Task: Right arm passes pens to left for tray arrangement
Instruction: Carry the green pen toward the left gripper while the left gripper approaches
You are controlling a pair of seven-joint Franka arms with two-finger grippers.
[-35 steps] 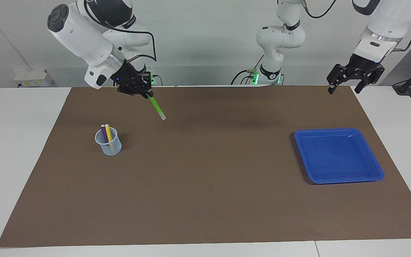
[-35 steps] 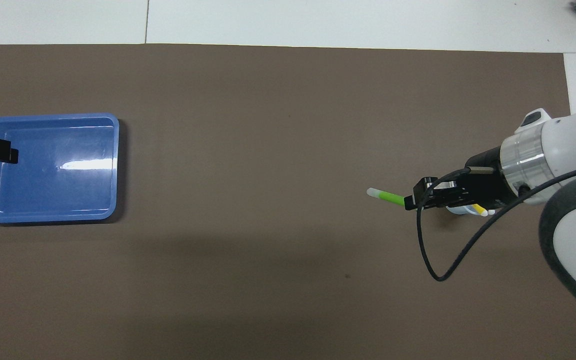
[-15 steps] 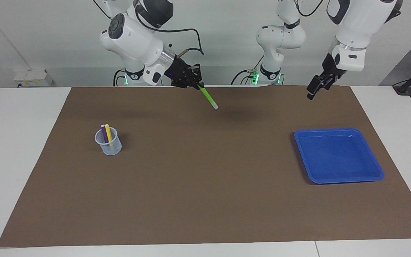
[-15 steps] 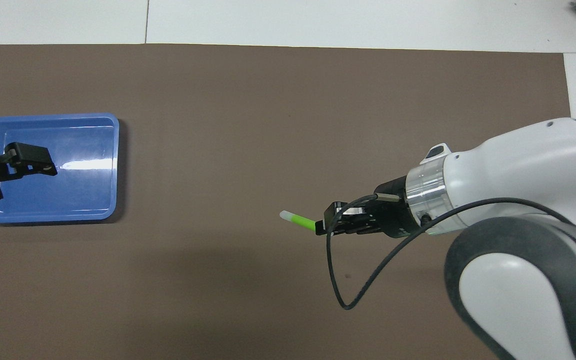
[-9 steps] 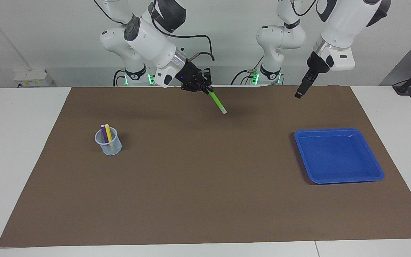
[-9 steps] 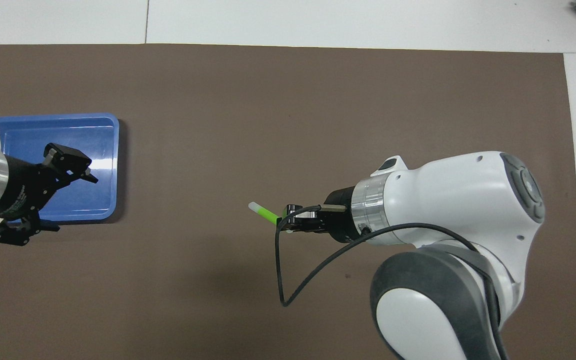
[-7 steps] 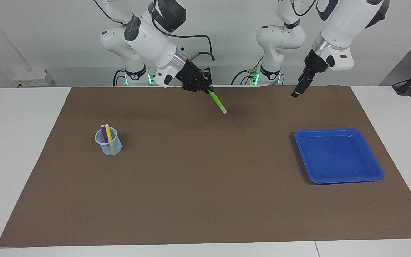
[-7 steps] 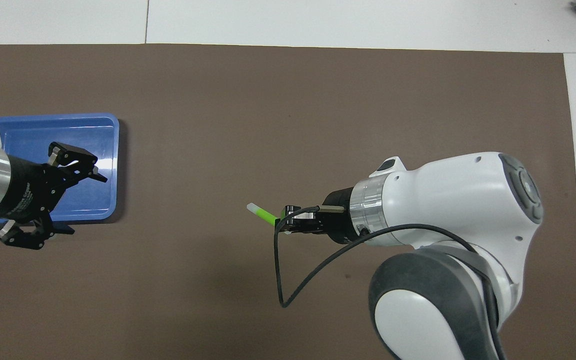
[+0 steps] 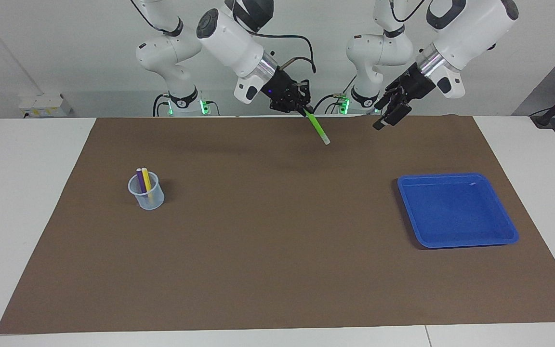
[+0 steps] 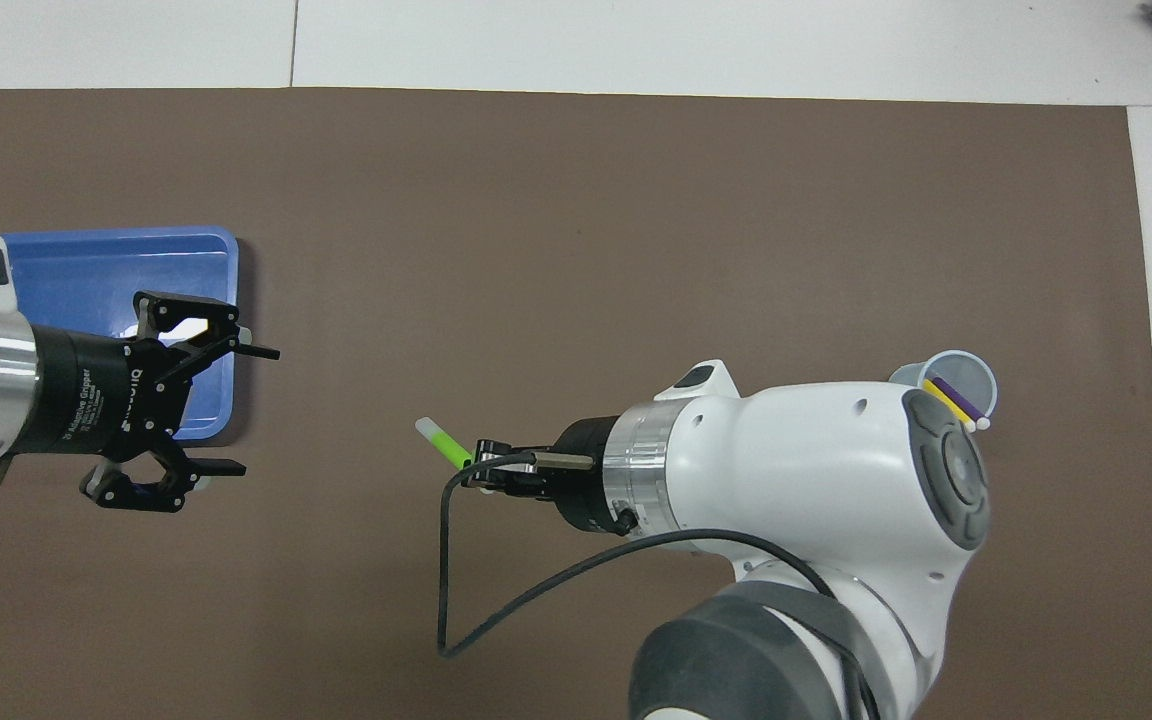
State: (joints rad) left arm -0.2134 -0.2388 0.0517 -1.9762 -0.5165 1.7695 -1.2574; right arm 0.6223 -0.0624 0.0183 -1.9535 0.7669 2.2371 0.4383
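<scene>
My right gripper [image 9: 302, 109] [image 10: 481, 470] is shut on the green pen [image 9: 318, 128] [image 10: 442, 443], held up over the mat's middle with its pale tip pointing down toward the left arm's end. My left gripper [image 9: 387, 115] [image 10: 244, 408] hangs open in the air a short gap from that tip, over the mat beside the blue tray [image 9: 456, 210] [image 10: 71, 262], nothing between its fingers. The yellow pen [image 9: 146, 179] [image 10: 946, 405] and the purple pen [image 9: 140, 180] [image 10: 960, 398] stand in the cup.
A small translucent cup [image 9: 146, 192] [image 10: 958, 380] sits on the brown mat [image 9: 277, 270] toward the right arm's end. The tray lies toward the left arm's end. White table surrounds the mat. A black cable [image 10: 496, 610] loops above the right wrist.
The right arm has carried the green pen from near the cup to the mat's middle. The left arm has swung in from over the tray toward the pen, its gripper open throughout.
</scene>
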